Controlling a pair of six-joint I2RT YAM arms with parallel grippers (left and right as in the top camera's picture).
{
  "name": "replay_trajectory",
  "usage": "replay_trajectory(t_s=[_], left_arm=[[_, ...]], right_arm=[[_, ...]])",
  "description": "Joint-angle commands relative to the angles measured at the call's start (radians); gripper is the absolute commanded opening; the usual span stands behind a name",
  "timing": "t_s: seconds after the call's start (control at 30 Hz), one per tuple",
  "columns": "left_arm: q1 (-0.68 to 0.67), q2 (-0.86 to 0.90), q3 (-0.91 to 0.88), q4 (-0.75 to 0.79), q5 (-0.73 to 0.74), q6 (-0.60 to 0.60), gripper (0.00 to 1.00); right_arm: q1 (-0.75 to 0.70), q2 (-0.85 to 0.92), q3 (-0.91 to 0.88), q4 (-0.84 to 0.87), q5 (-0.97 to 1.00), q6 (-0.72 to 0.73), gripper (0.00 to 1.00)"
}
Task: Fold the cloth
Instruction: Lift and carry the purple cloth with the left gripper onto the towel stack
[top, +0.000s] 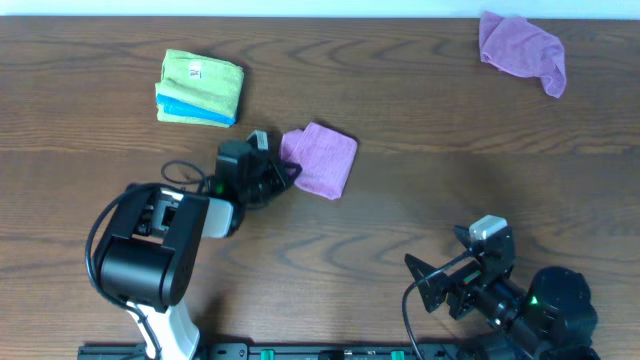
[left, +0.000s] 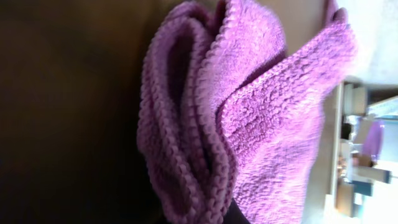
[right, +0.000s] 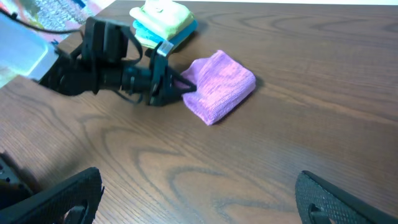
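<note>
A purple cloth (top: 322, 158) lies folded into a small square near the table's middle. It also shows in the right wrist view (right: 222, 85). My left gripper (top: 290, 172) is shut on the purple cloth's left edge; in the left wrist view the layered folds (left: 249, 124) fill the frame right at the jaws. My right gripper (right: 199, 199) is open and empty, high over bare wood at the front right (top: 440, 285), well away from the cloth.
A folded stack of green and blue cloths (top: 200, 88) lies at the back left. A crumpled purple cloth (top: 522, 48) lies at the back right corner. The left arm's base (top: 150, 245) stands at the front left.
</note>
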Motion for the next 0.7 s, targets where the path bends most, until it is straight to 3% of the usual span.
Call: replay_trajectory(t_s=[0.0, 0.27, 0.43, 0.67], left_arm=[[0.037, 0.005, 0.123, -0.043, 0.088, -0.004, 0.06], [0.108, 0.005, 0.470, -0.391, 0.126, 0.056, 0.06], [0.148, 0.005, 0.680, -0.637, 0.047, 0.156, 0.06], [0.220, 0.005, 0.791, -0.700, 0.008, 0.186, 0.06]], right_arm=[[-0.005, -0.003, -0.007, -0.002, -0.006, 0.015, 0.99], [-0.005, -0.003, -0.007, -0.002, -0.006, 0.015, 0.99], [-0.005, -0.003, -0.007, -0.002, -0.006, 0.015, 0.99], [-0.005, -0.003, -0.007, -0.002, -0.006, 0.015, 0.99]])
